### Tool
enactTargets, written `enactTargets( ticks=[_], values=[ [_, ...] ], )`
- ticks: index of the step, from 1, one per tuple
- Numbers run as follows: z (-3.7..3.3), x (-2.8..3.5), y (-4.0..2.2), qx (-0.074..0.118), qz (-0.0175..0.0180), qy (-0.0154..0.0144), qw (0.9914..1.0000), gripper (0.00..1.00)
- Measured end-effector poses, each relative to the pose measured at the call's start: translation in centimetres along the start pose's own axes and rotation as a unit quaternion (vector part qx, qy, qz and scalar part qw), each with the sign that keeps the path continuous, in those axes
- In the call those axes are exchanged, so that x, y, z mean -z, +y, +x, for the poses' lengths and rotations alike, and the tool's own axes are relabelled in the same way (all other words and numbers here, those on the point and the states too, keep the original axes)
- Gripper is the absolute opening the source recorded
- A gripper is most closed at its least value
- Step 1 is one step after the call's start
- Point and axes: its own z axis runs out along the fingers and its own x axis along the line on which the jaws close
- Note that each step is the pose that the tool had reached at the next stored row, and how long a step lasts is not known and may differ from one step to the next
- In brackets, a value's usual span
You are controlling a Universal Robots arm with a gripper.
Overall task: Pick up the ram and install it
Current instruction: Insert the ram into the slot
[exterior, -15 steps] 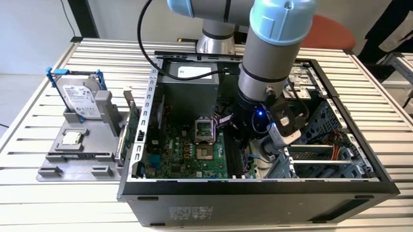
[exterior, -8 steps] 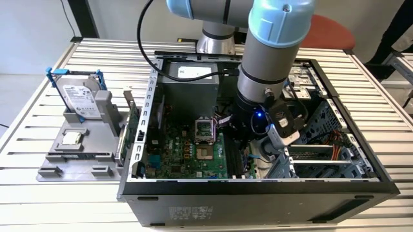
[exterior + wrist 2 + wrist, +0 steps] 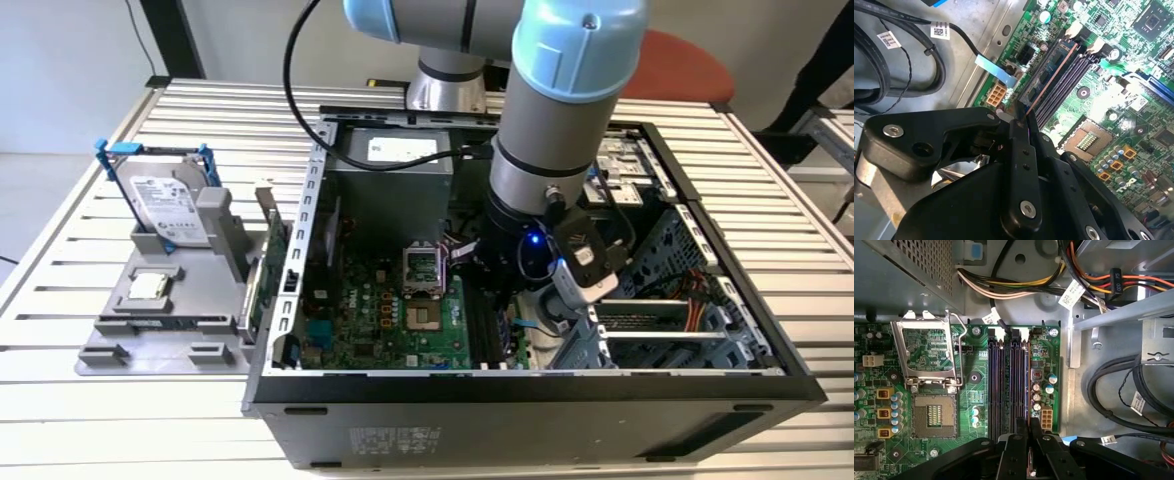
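Observation:
My gripper is down inside the open computer case, over the motherboard's memory slots. Its black fingers are shut on the ram, a thin dark strip with black chips that I see edge-on. In the second wrist view the ram runs from the gripper along the outermost slot, next to the board's edge. In the first wrist view the ram is a thin line above that slot, rising from the gripper. Whether it is seated in the slot I cannot tell.
The open CPU socket lies beside the slots. Black cables and coloured power wires run close by. Outside the case, a grey fixture holds a hard drive in a blue frame and a green expansion card.

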Motion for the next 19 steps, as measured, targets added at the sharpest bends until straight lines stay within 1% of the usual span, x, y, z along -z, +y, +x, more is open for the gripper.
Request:
enactTargets(
  ticks=[11, 16, 19],
  values=[
    [0.08, -0.02, 0.00, 0.000, 0.0000, 0.0000, 1.00000, 0.00],
    [0.09, -0.20, 0.00, -0.001, 0.0004, 0.0000, 1.00000, 0.00],
    [0.10, -0.42, 0.00, -0.002, 0.0005, 0.0000, 1.00000, 0.00]
  ],
)
